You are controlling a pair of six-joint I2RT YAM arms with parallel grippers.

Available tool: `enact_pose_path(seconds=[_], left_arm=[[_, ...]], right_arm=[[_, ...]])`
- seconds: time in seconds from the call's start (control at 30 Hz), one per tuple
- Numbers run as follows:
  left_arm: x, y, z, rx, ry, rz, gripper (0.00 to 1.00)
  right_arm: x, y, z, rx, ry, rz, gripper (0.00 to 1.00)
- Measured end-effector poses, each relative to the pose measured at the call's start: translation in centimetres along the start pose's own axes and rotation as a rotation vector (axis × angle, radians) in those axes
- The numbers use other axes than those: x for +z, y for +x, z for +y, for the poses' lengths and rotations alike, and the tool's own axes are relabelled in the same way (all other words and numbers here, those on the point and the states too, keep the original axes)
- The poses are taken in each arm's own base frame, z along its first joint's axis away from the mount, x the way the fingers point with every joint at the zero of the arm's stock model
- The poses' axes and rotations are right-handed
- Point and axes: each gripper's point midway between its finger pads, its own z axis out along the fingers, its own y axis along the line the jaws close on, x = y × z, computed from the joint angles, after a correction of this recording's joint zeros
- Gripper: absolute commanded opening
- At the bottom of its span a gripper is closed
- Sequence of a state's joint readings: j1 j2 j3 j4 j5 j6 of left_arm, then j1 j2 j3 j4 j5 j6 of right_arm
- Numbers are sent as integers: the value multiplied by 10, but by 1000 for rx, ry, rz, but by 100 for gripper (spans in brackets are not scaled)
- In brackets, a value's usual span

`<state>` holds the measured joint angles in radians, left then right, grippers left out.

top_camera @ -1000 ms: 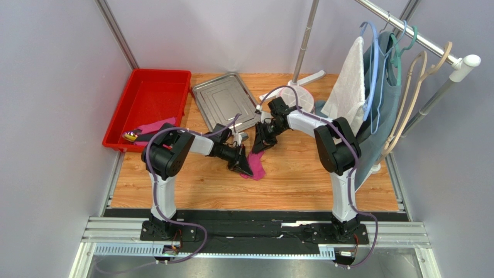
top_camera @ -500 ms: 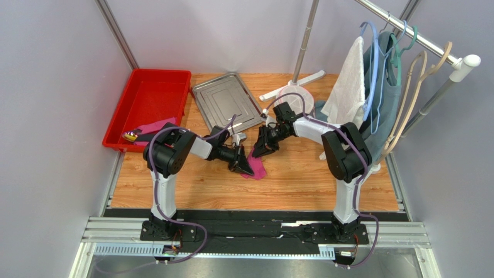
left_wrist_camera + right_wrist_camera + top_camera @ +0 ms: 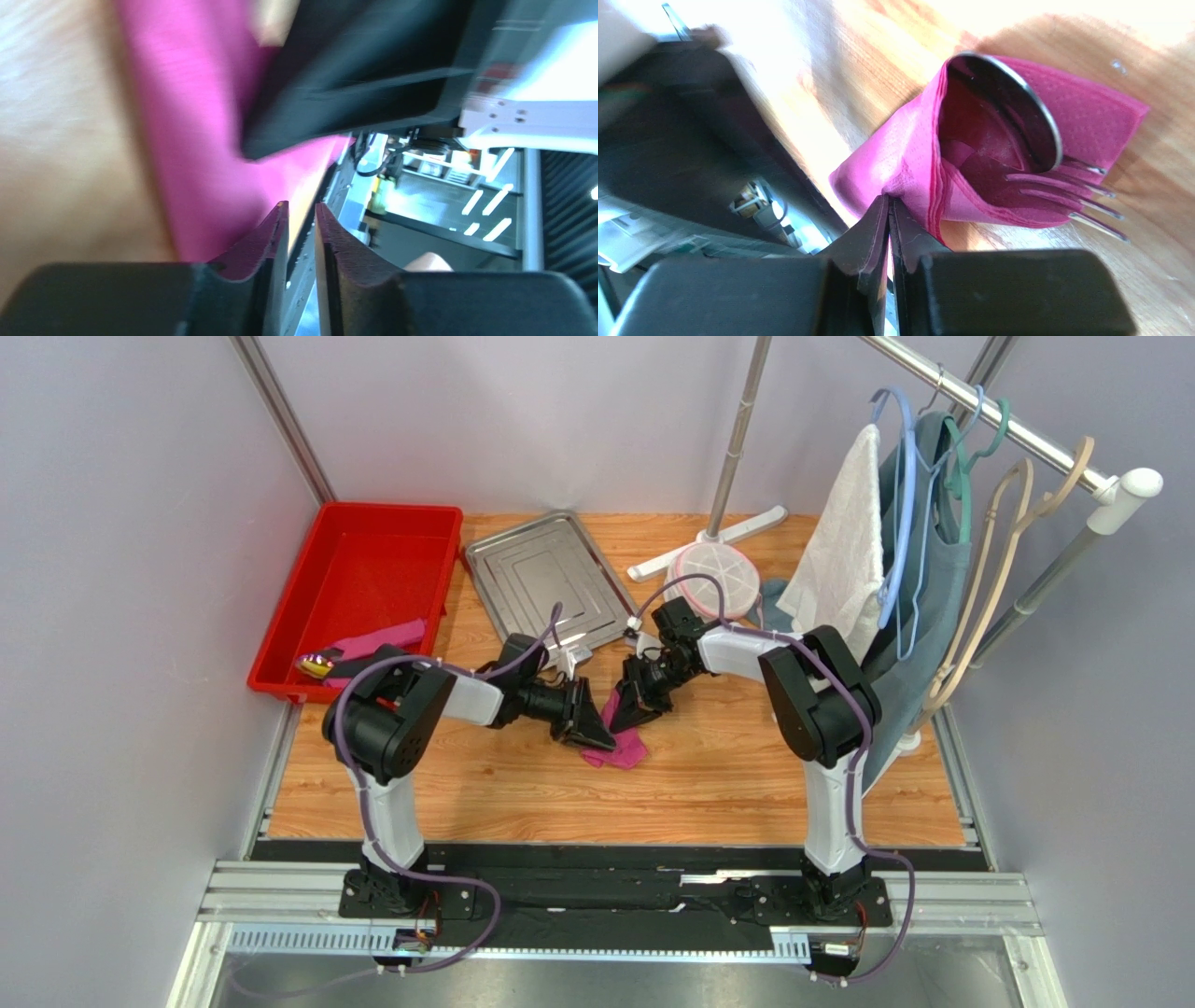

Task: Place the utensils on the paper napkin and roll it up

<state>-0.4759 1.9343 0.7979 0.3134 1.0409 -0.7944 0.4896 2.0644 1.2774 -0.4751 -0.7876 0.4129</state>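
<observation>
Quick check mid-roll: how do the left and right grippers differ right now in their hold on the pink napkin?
The right gripper is pinched shut on a fold of the paper napkin; the left gripper shows a narrow gap, with no paper visibly clamped. The right wrist view shows the utensils poking from the roll; the left wrist view shows only pink paper. Both sit low at the napkin, facing each other.

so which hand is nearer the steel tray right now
Left. The left hand sits just below the steel tray's near edge, at the paper napkin. The right hand is beside it, off the tray's right corner.
</observation>
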Motion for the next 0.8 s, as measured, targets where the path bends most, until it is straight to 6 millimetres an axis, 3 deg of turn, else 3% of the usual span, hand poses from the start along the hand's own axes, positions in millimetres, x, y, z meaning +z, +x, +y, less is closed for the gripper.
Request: enact_pose_path(seconds=[0.17, 0.3, 0.57, 0.67, 0.8], left_arm=[[-17, -13, -40, 123, 30, -68, 37], [-23, -19, -53, 160, 35, -98, 37], [-21, -24, -39, 123, -23, -120, 34], [-14, -31, -22, 94, -62, -119, 31], [-8, -34, 11, 9, -106, -109, 17]], right_arm=[[-2, 4, -6, -49, 23, 19, 7], [-3, 6, -18, -68, 64, 42, 6], [-7, -15, -19, -133, 106, 50, 6], [-9, -21, -20, -148, 117, 40, 6], [-9, -22, -21, -157, 123, 41, 6]])
